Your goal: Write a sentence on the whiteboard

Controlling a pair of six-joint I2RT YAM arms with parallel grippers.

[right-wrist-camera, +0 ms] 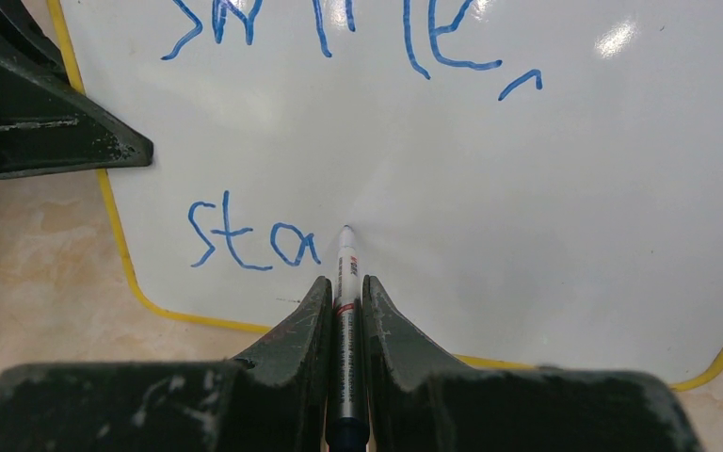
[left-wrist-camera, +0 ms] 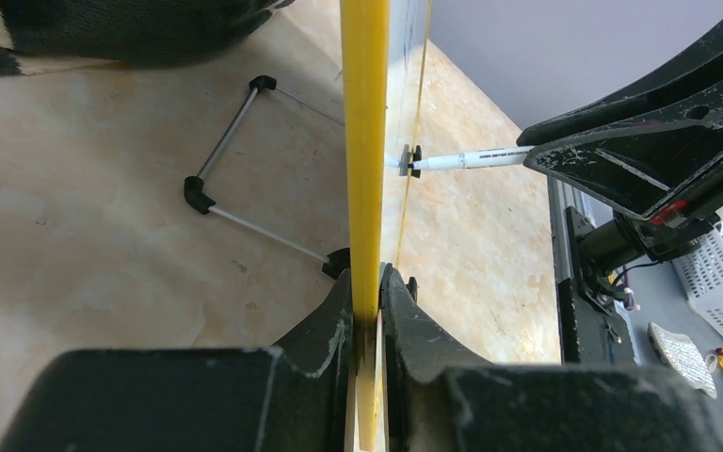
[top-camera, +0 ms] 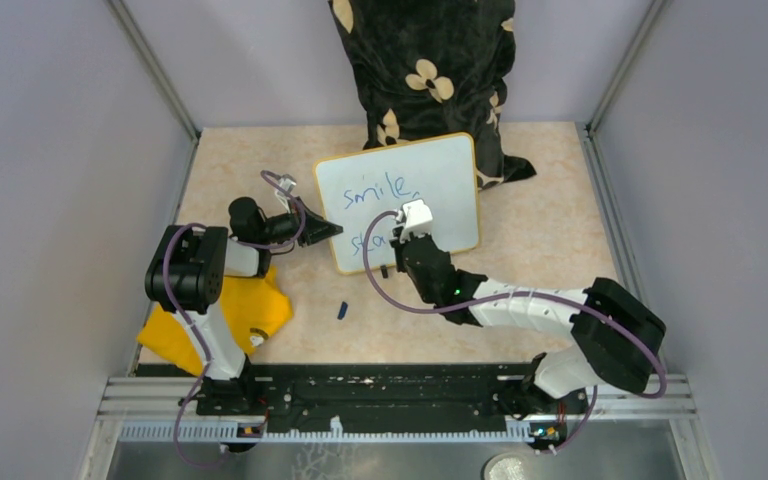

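Observation:
The whiteboard (top-camera: 450, 170) stands tilted on the table, white with a thin yellow rim (left-wrist-camera: 365, 141). My left gripper (left-wrist-camera: 367, 278) is shut on its left edge (top-camera: 318, 228). The sentence is in blue: "smile," (top-camera: 378, 188) on the upper line and "sta" (right-wrist-camera: 254, 240) on the lower one. My right gripper (right-wrist-camera: 345, 282) is shut on a white marker (right-wrist-camera: 345, 254), whose tip touches the board just right of the "a". In the left wrist view the marker (left-wrist-camera: 475, 158) meets the board from the right, held by the right gripper (left-wrist-camera: 640, 151).
A yellow cloth (top-camera: 225, 320) lies under the left arm. A small blue marker cap (top-camera: 342, 311) rests on the table in front of the board. Black floral fabric (top-camera: 425, 70) hangs behind the board. The board's wire stand (left-wrist-camera: 235, 160) shows behind it.

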